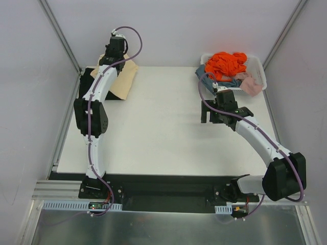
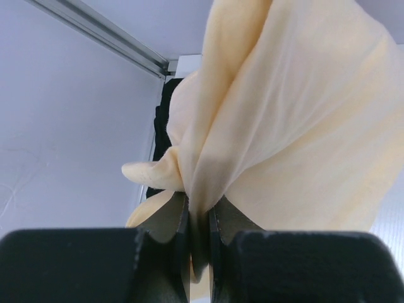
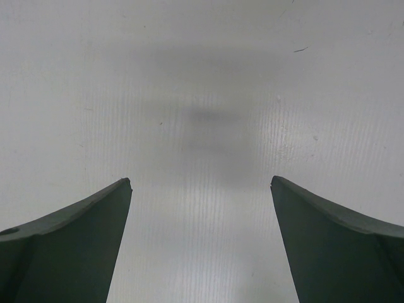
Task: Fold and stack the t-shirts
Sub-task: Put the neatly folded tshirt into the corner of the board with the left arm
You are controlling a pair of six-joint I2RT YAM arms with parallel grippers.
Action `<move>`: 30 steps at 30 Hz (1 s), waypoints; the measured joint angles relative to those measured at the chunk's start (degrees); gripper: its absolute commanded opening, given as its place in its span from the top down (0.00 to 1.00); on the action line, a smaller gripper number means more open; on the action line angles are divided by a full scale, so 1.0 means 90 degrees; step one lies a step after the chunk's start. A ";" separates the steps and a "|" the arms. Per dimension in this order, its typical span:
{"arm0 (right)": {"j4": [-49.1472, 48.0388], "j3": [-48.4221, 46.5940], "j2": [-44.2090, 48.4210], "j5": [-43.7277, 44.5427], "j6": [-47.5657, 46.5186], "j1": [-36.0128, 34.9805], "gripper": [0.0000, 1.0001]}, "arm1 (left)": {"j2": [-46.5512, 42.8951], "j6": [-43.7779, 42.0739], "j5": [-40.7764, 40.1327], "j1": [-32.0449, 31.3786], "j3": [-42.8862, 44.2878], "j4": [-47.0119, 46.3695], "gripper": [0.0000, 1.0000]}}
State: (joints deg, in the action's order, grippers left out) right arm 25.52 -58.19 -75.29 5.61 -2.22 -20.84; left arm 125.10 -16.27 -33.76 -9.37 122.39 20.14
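While the white tabletop (image 1: 163,132) fills most of the top view, the two arms reach over it from its 6 o'clock edge. The left arm (image 1: 94,117) stretches to the corner at 11 o'clock, and the right arm (image 1: 255,135) bends in towards 2 o'clock. The cream shirt (image 1: 125,76) lies bunched in that 11 o'clock corner, partly under the left arm. It rests on the black shirt (image 1: 86,76), which shows at its 9 o'clock and 6 o'clock sides. A white basket (image 1: 258,64) sits at the corner at 1 o'clock, with part of it past the tabletop's far edge. It holds an orange cloth (image 1: 227,62) on top, a blue-grey cloth (image 1: 230,81) hanging over its near rim, and a pink cloth (image 1: 250,86) at its 4 o'clock end. In the left wrist view the left hand (image 2: 199,214) has its fingers pressed on a gathered fold of the cream shirt, which fans out away from the pinch. In the right wrist view the right hand (image 3: 201,183) is spread wide above bare tabletop, gripping nothing, just 7 o'clock of the basket.
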 measured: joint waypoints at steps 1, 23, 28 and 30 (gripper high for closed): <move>-0.0007 0.0000 -0.0012 -0.0002 0.0000 0.0000 0.03 | 0.0015 -0.0053 -0.0002 0.0002 0.0058 0.0000 1.00; -0.0085 -0.0002 -0.0311 0.0022 -0.0056 0.0063 0.03 | 0.0491 0.0070 0.0726 0.0682 0.0532 0.0153 1.00; -0.0034 -0.0056 -0.0352 0.0024 -0.0095 0.0070 0.03 | 0.0865 0.0432 0.1173 0.1137 0.0651 0.0151 1.00; -0.0010 -0.0112 -0.0352 0.0022 -0.0092 0.0070 0.03 | 0.0962 0.0610 0.1365 0.1362 0.0665 0.0155 1.00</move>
State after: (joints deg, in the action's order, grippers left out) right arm 25.43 -59.20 -78.46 5.80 -3.05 -20.21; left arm 133.75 -10.79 -21.47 2.90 128.38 21.54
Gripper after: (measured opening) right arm 0.966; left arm 0.061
